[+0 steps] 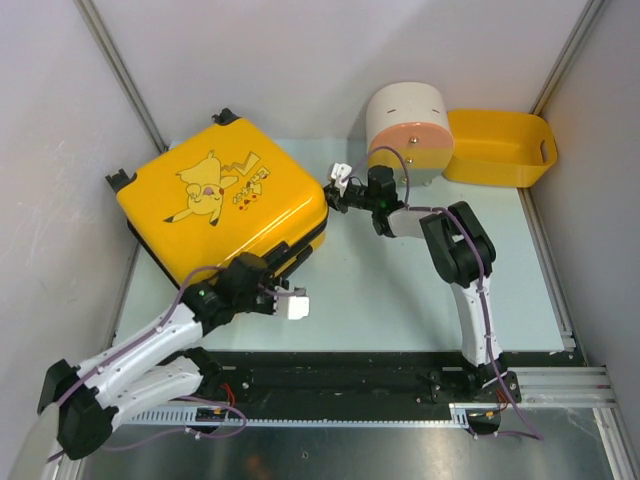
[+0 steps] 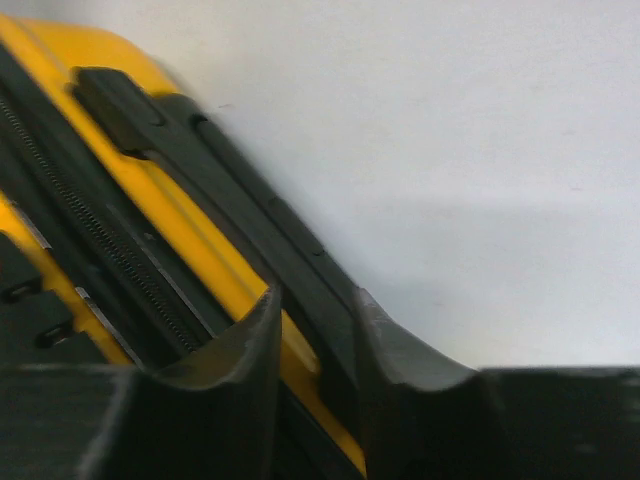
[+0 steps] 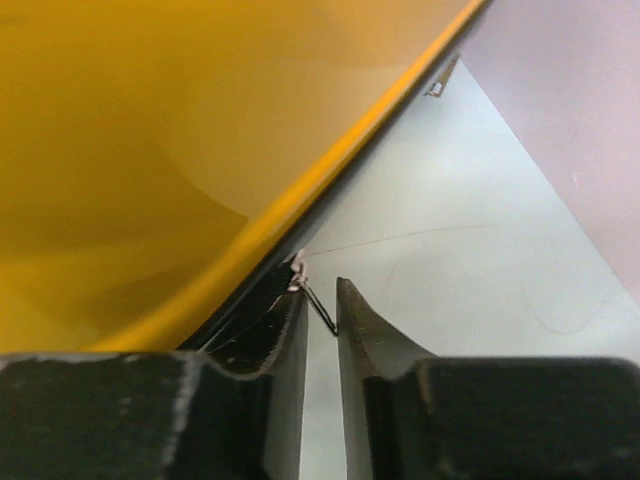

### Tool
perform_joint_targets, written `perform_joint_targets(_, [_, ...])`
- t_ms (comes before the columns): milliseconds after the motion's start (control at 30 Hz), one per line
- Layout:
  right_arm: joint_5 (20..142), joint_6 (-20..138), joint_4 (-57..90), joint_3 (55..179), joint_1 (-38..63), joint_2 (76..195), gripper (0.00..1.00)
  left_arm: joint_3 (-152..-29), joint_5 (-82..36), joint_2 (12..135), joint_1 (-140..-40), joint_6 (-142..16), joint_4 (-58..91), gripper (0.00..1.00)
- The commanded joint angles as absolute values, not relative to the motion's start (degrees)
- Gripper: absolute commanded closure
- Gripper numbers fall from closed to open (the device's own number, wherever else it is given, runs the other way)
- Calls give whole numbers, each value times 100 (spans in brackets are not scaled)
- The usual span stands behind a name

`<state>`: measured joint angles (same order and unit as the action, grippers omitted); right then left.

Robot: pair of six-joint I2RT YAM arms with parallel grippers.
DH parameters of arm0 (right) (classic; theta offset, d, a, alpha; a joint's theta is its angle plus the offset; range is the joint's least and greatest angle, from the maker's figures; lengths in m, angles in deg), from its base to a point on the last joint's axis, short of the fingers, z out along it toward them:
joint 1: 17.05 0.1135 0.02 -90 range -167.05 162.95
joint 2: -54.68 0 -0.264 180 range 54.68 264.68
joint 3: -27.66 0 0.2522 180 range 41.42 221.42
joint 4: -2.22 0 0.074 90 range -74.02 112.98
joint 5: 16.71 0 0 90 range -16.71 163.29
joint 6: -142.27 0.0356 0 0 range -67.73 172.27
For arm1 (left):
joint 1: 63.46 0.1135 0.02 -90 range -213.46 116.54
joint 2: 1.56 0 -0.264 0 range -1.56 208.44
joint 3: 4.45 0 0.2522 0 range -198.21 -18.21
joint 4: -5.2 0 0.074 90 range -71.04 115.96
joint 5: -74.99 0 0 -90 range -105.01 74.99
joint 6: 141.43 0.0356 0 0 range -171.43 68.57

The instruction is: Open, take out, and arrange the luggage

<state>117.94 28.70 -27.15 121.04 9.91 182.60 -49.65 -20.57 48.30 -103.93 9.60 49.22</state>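
Note:
The luggage (image 1: pixel 225 205), a yellow hard-shell suitcase with a cartoon print, lies closed and flat on the left half of the table. My left gripper (image 1: pixel 290 300) is at its near edge. In the left wrist view its jaws (image 2: pixel 315 300) stand slightly apart, with the black handle (image 2: pixel 250 220) and yellow shell (image 2: pixel 215 265) showing in the gap. My right gripper (image 1: pixel 340 185) is at the case's right corner. There its jaws (image 3: pixel 320 290) are narrowly apart, and a thin black zipper pull (image 3: pixel 322 310) slants between the tips beside the shell (image 3: pixel 150 130).
A cream-and-pink drum-shaped box (image 1: pixel 408 130) stands at the back, just behind my right gripper. A yellow basket (image 1: pixel 500 147) sits to its right against the wall. Grey walls close in on both sides of the pale table (image 1: pixel 400 290).

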Motion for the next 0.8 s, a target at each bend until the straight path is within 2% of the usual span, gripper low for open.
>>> perform_joint_targets(0, [11145,2670,-2394,12448,853,17765,72,-5914,-2265,5336,-10363,-220,6756,53])
perform_joint_targets(33, [11083,2547,-2148,12431,792,17520,65,-6169,-2370,5380,-10363,-465,6791,48])
perform_joint_targets(67, [11013,2459,-1667,12431,678,17405,56,-6693,-2449,5459,-10363,-563,6809,37])
perform_joint_targets(133, [10915,2432,-1146,12422,537,17133,47,-7188,-2616,5504,-10363,-861,6862,27])
perform_joint_targets(167, [10898,2371,-587,12396,458,16853,40,-7661,-2782,5565,-10363,-950,6871,18])
perform_joint_targets(267, [10687,2213,442,12168,396,16256,29,-8374,-2915,5635,-10337,-1249,6888,10])
perform_joint_targets(433, [10529,2414,1395,11491,448,15322,18,-9150,-3091,5829,-9715,-1731,6880,9])
perform_joint_targets(500, [10494,2606,1905,11227,501,14910,17,-9563,-3371,5969,-9310,-1952,6880,9])
perform_joint_targets(600, [10537,2818,2414,10946,562,14357,16,-10143,-3828,6347,-8013,-2452,6880,9])
perform_joint_targets(767, [10249,3608,3354,10726,1115,13599,18,-11309,-4146,7383,-6612,-3235,6871,9])
